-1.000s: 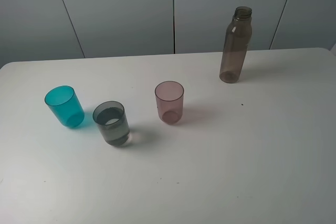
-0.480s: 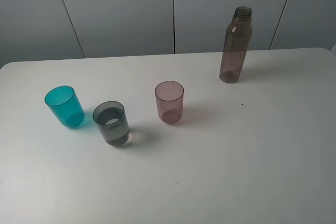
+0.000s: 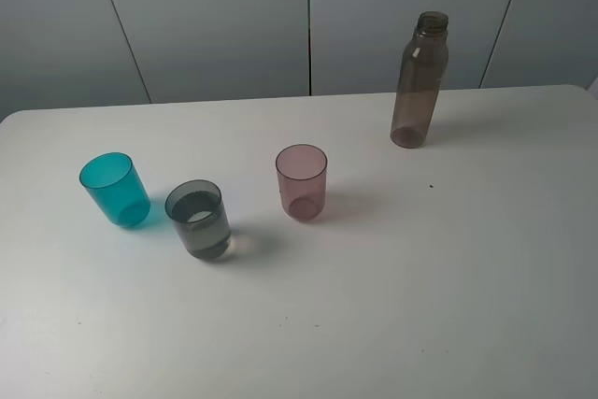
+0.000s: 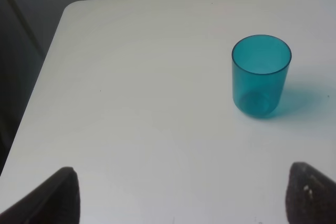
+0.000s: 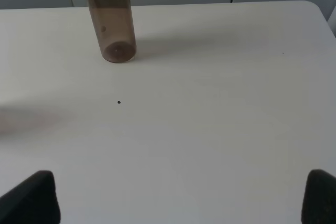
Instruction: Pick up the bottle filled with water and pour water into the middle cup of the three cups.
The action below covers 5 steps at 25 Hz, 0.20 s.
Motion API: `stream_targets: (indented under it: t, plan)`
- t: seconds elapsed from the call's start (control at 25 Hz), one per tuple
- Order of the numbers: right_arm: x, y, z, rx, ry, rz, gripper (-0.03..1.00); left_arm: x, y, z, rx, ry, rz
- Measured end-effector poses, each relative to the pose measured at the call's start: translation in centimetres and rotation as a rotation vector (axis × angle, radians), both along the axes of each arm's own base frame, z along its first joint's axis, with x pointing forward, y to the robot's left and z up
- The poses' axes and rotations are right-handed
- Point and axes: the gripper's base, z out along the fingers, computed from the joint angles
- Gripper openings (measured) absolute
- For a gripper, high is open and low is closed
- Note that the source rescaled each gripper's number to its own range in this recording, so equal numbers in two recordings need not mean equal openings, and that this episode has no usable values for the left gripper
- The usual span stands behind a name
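Note:
The tall smoky brown bottle (image 3: 418, 81) stands upright and uncapped at the back right of the white table (image 3: 448, 268). Three cups sit in a row on the left: teal (image 3: 115, 190), the smoky grey middle cup (image 3: 199, 220) with water in it, and pink (image 3: 301, 182). Neither arm shows in the exterior high view. My right gripper (image 5: 176, 203) is open and empty, well short of the bottle (image 5: 111, 19). In the left wrist view my left gripper (image 4: 184, 203) is open and empty too, with the teal cup (image 4: 261, 76) some way ahead of it.
A small dark speck (image 3: 431, 185) lies on the table between the bottle and the front. Grey wall panels (image 3: 215, 16) rise behind the table's far edge. The table's left corner (image 4: 71, 9) shows in the left wrist view.

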Motion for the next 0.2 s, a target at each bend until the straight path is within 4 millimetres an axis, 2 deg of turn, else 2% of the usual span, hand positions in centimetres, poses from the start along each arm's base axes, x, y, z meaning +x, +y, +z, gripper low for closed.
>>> stream_targets:
  t: [0.2]
  plan:
    - [0.00, 0.00, 0.00, 0.000, 0.000, 0.000, 1.00, 0.00, 0.00, 0.00, 0.000, 0.000, 0.000]
